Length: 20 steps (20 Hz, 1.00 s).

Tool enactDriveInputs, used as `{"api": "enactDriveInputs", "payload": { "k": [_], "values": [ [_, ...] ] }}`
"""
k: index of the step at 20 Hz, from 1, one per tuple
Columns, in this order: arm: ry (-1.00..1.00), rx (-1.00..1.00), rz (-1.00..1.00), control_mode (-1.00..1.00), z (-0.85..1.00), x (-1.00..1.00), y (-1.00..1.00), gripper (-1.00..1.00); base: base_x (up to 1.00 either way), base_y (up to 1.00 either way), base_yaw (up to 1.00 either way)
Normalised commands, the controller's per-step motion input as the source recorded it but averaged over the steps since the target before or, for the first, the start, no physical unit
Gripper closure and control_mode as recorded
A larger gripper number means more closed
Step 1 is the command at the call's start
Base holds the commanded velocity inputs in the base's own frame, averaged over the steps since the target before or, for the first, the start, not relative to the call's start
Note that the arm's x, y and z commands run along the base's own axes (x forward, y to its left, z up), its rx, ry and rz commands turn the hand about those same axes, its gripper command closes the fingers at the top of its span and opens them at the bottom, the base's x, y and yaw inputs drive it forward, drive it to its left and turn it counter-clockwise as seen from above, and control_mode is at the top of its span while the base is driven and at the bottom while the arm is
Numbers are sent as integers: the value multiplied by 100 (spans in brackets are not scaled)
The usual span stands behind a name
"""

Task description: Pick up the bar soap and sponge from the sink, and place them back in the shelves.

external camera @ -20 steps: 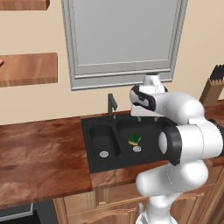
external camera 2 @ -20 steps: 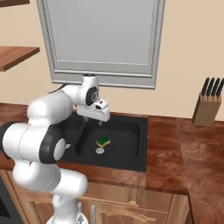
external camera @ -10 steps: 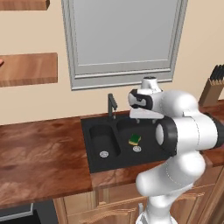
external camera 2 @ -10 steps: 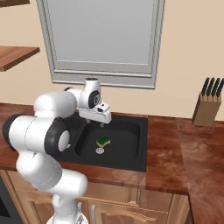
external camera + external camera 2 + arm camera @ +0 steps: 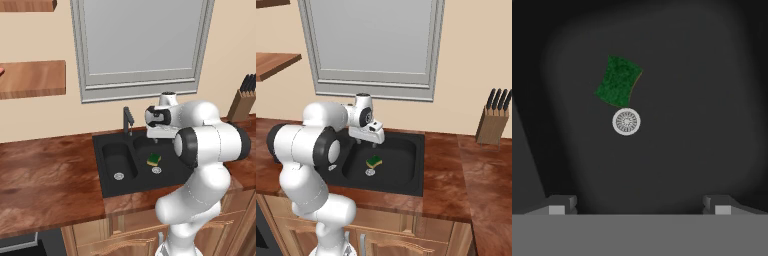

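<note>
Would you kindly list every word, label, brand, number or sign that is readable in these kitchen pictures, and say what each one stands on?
None: no readable text in any view.
The yellow sponge with the dark green scrub top, in the black double-basin sink beside the round silver drain, is plain.
The wooden knife block, the brown wooden wall shelves and the grey window frame bear no markings.
</note>
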Motion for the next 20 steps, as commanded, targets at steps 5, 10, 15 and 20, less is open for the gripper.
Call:
{"api": "enactDriveInputs", "payload": {
  "k": [5,10,15,20],
  "values": [
    [0,0,0,-100,-26,26,0,-100,0,0,0],
    [0,0,0,-100,-30,26,0,-100,0,0,0],
    [0,0,0,-100,-31,20,0,-100,0,0,0],
    [0,0,0,-100,-29,22,0,-100,0,0,0]
  ]
}}
